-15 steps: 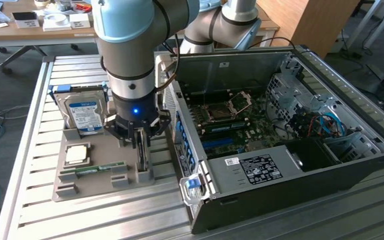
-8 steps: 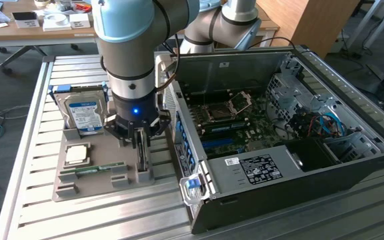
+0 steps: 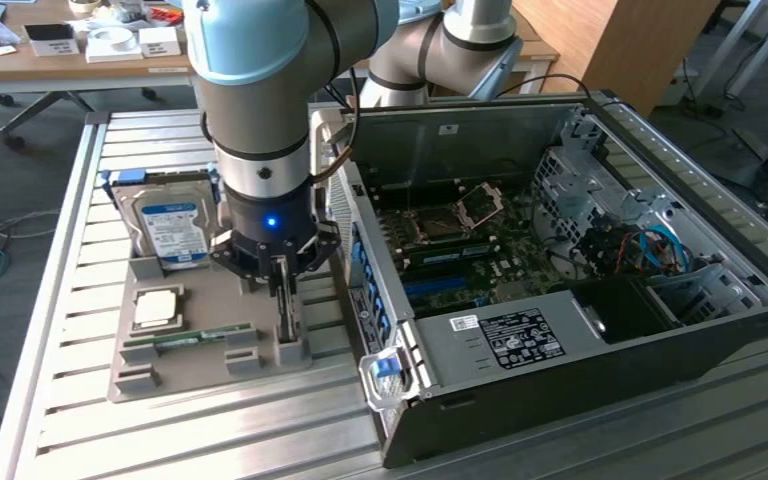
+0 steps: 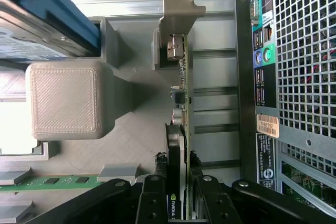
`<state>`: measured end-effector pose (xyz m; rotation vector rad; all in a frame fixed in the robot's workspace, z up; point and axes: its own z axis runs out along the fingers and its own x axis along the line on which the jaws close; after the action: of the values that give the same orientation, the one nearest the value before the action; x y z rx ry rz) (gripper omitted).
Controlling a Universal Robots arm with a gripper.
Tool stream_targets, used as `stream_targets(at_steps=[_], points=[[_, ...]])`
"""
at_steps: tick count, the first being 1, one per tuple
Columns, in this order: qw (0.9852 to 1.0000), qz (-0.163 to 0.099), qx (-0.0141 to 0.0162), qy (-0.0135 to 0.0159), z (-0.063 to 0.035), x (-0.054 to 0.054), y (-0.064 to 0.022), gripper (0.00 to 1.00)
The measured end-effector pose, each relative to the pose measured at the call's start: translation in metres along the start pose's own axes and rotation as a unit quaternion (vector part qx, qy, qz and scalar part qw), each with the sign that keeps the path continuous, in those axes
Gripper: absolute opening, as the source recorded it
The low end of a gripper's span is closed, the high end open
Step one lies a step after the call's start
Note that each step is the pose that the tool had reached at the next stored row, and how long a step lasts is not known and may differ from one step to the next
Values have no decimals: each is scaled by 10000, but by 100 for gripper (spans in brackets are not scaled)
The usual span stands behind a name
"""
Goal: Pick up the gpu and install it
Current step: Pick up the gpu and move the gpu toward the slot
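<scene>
The gpu (image 4: pixel 184 103) stands on its long edge in a slot of a grey holder tray (image 3: pixel 144 378). It is a thin, flat card: a dark board with a green rim, small silvery parts along one face and a black slab low on that face. Its far end carries a pale end bracket (image 4: pixel 178 9) with a bent, notched tab, which rests against a grey post of the tray.

The gripper (image 4: pixel 178 157) comes straight down onto the card's near end. Its black jaws stand narrow, one on each face of the board with no gap showing, so they are clamped on the card while it sits in its slot.

The tray is matte printed plastic with fine layered ridges, and beside the card it rises into a rounded square block (image 4: pixel 63 98). A narrow green RAM stick (image 3: pixel 204 338) lies in a low channel of the tray, with a square silvery chip (image 3: pixel 157 308) just beside it. A boxy hard drive (image 3: pixel 171 225) with a blue and white label stands upright at the tray's far end.

Just beside the tray, toward the exterior view's right, an open black computer case (image 3: pixel 651 330) lies on its side. It shows a perforated metal rear panel (image 4: pixel 304 51) and a green motherboard (image 3: pixel 478 240) within. Everything rests on a surface (image 3: pixel 224 435) of ribbed aluminium slats.
</scene>
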<state>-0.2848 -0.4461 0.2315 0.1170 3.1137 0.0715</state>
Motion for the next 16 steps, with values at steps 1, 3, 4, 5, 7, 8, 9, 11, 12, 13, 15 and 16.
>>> stream_targets(at_steps=[1,3,4,5,7,8,9,11,12,13,15,16], points=[[10000,0,0,0,0,0,0,27],[10000,0,0,0,0,0,0,27],[10000,0,0,0,0,0,0,27],[10000,0,0,0,0,0,0,27],[10000,0,0,0,0,0,0,27],[10000,0,0,0,0,0,0,27],[10000,0,0,0,0,0,0,27],[10000,0,0,0,0,0,0,27],[10000,0,0,0,0,0,0,27],[10000,-1,0,0,0,0,0,27],[10000,-57,-1,2,0,0,0,27],[10000,-76,-2,3,0,0,0,27]])
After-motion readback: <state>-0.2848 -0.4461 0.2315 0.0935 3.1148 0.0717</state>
